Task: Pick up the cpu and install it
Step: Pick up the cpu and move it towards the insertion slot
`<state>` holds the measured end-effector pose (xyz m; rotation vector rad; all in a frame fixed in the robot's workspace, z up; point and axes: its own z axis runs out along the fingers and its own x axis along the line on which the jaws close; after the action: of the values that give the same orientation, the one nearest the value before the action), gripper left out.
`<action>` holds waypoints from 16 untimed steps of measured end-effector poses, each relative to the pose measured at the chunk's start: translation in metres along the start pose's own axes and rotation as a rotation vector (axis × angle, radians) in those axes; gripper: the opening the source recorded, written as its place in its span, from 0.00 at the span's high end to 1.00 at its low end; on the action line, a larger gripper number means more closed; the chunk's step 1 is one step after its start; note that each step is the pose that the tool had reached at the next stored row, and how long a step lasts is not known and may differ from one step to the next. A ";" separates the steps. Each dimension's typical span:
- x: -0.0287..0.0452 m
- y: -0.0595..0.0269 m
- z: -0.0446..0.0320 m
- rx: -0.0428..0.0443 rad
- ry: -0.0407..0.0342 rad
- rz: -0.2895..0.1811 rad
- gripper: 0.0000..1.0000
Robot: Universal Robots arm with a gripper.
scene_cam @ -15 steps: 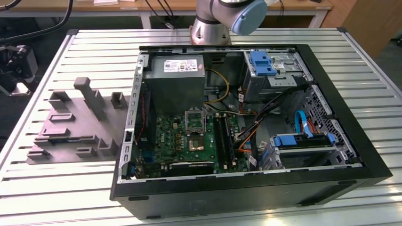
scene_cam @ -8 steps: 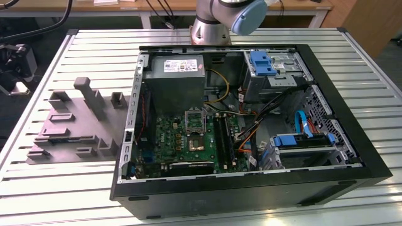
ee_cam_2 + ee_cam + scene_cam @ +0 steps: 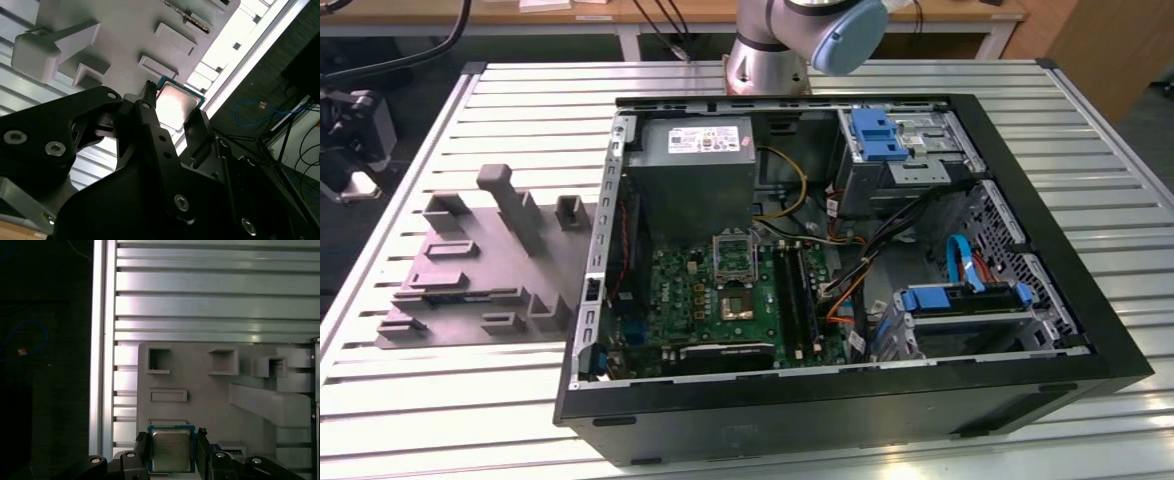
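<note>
The cpu (image 3: 170, 450) is a small flat square chip with a silvery top and a teal rim. My gripper (image 3: 172, 442) is shut on it, one dark finger (image 3: 142, 446) against each side. Together they hang well above the grey moulded tray (image 3: 200, 405). In the second wrist view the cpu (image 3: 176, 103) again sits in my gripper (image 3: 175, 112), over the tray (image 3: 125, 30). In the exterior view the tray (image 3: 467, 270) lies on the slatted table at the exterior view's left, beside the open computer case (image 3: 854, 390). The green circuit board's metal socket frame (image 3: 734, 256) lies inside the case.
The tray carries raised blocks (image 3: 514, 205) and square pockets (image 3: 160, 360). The arm's base (image 3: 767, 60) stands behind the case. Cables, drive bays (image 3: 881, 135) and a power supply (image 3: 698, 150) crowd the case. The table edge (image 3: 102, 340) drops to a dark floor.
</note>
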<state>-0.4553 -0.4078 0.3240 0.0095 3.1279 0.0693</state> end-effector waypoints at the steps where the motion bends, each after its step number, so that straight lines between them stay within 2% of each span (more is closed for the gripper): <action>1: 0.0000 0.0000 -0.0005 0.0000 -0.0001 0.000 0.53; 16: -0.0001 0.0007 -0.0105 0.0000 -0.0001 0.000 0.53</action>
<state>-0.4553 -0.4076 0.3346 0.0102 3.1278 0.0694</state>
